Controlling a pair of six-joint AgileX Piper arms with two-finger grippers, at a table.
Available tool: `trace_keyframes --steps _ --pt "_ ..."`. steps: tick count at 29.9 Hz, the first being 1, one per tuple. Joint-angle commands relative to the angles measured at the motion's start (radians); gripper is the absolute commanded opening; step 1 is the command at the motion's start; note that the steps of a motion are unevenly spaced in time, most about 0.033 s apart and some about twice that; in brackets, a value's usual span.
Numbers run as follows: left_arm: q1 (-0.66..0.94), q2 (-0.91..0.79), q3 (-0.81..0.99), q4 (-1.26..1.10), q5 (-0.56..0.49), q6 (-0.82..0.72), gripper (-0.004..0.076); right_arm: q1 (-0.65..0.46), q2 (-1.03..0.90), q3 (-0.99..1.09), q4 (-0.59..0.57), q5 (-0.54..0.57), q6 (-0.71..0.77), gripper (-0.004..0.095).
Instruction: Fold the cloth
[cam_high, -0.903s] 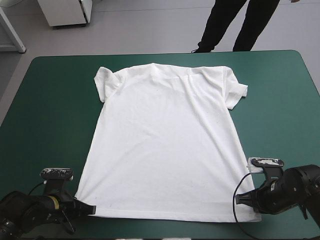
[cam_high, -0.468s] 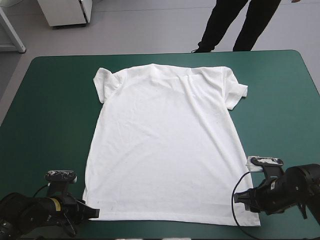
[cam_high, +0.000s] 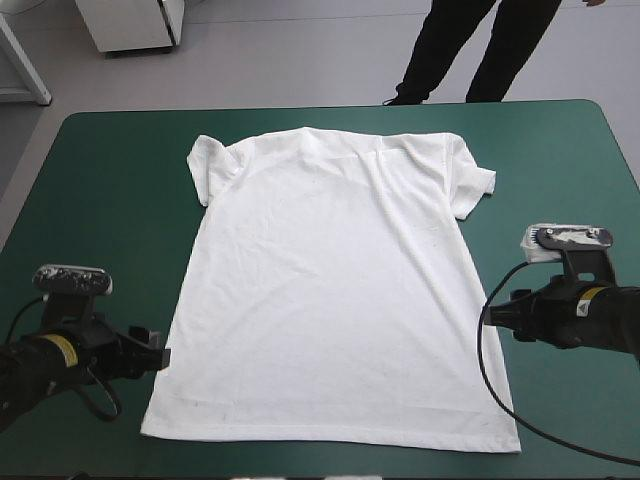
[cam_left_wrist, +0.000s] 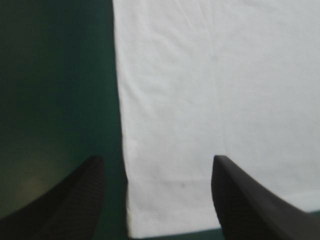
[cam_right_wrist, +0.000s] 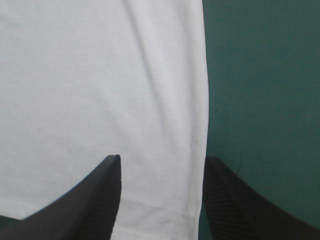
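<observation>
One white T-shirt (cam_high: 330, 290) is lying spread flat on the teal-green table (cam_high: 90, 200), with its collar toward the far edge and its hem toward the near edge. Compared with the earlier frames, both grippers are now sitting farther from the near edge, away from the hem corners, and the left hem corner is lying spread wider. Two grippers are showing, the left gripper (cam_high: 160, 352) and the right gripper (cam_high: 497, 315). Each is standing with its two black fingers wide apart, holding nothing, beside a side edge of the shirt.
</observation>
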Motion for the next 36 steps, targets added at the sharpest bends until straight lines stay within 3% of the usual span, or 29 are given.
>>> trace_keyframes --steps 1,11,21,36 --pt "-0.002 0.112 -0.101 0.093 0.023 0.030 0.0459 -0.002 0.021 -0.094 -0.014 -0.001 0.001 0.0460" --pt "0.025 0.487 -0.333 0.169 -0.019 0.081 0.0459 -0.002 0.060 -0.128 0.004 0.001 0.005 0.0445" --pt "0.330 0.688 -0.462 -0.117 -0.130 0.265 0.0356 -0.002 0.060 -0.131 -0.017 0.001 0.005 0.0445" --pt "0.337 1.008 -0.665 -0.143 -0.163 0.310 0.0356 -0.002 0.070 -0.131 -0.027 0.001 0.005 0.0443"
